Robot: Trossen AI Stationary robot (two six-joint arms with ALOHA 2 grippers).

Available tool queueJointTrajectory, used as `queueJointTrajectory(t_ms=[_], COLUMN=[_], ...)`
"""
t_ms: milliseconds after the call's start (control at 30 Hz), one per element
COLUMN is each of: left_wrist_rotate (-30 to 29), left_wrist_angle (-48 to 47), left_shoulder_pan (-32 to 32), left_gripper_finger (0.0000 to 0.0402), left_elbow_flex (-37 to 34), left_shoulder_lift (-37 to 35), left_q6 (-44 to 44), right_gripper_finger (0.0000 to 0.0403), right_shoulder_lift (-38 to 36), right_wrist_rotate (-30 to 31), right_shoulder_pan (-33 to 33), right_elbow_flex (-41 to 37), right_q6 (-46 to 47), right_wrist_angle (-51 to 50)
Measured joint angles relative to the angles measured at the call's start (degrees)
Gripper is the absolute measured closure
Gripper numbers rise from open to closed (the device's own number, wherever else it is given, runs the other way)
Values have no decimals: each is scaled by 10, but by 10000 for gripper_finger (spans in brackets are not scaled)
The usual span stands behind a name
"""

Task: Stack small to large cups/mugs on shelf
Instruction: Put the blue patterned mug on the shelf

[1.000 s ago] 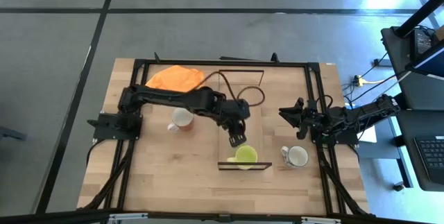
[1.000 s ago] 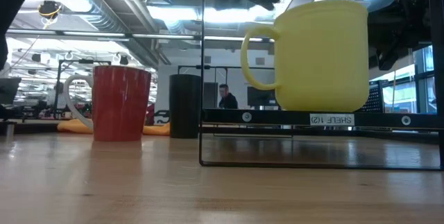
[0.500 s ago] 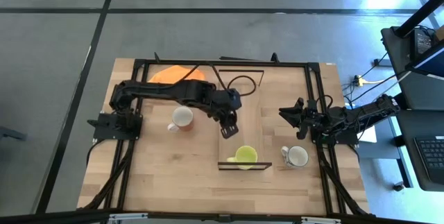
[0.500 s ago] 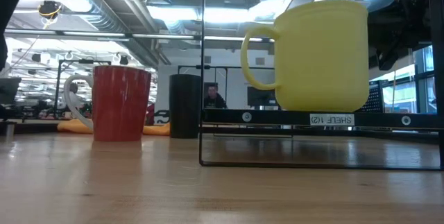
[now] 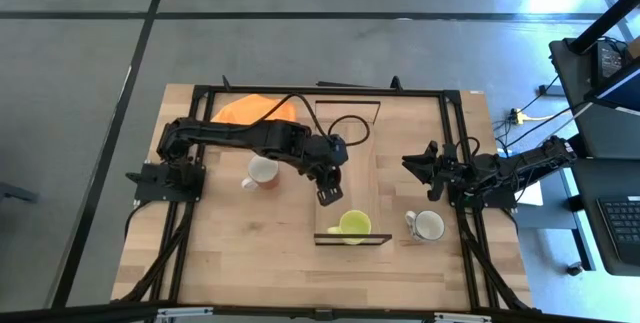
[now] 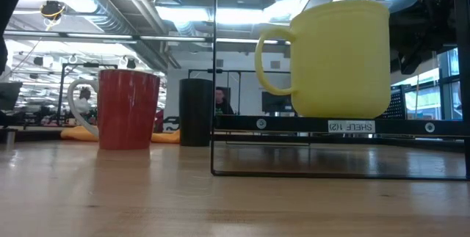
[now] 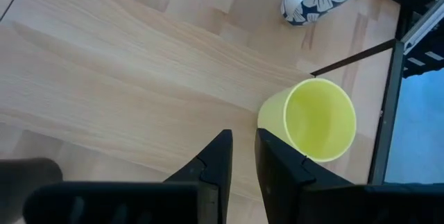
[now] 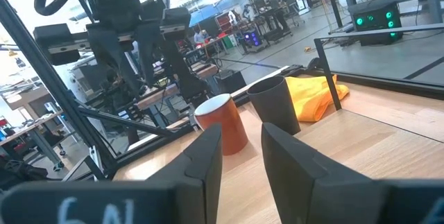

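Hovering over shelf, left gripper jaws near-together, empty; right gripper jaws narrowly apart.

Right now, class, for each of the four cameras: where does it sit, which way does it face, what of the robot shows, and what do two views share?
High view: above, facing straight down; both arms, left gripper over the light-wood shelf.
Low view: table height, facing level; little of the arms, close yellow-green mug.
Left wrist: looks down past nearly shut fingers at that mug.
Right wrist: faces across the table; own fingers, left arm beyond.
Shared: reddish-brown mug, low and right wrist.
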Motion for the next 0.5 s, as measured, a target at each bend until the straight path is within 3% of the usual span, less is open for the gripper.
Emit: queueJointTrajectory(t_ms=[500], left_wrist_rotate=[3], left_wrist_angle=[85], left_shoulder_pan=[3], left_gripper_finger=[343], left_elbow_flex=[0], left_shoulder_lift=[0], left_q6=[-1], right_gripper_finger=[298], right_shoulder_lift=[0], right_wrist_rotate=[0], right_shoulder_pan=[0], right_elbow_flex=[0], right_q6=[0], right_wrist_angle=[0])
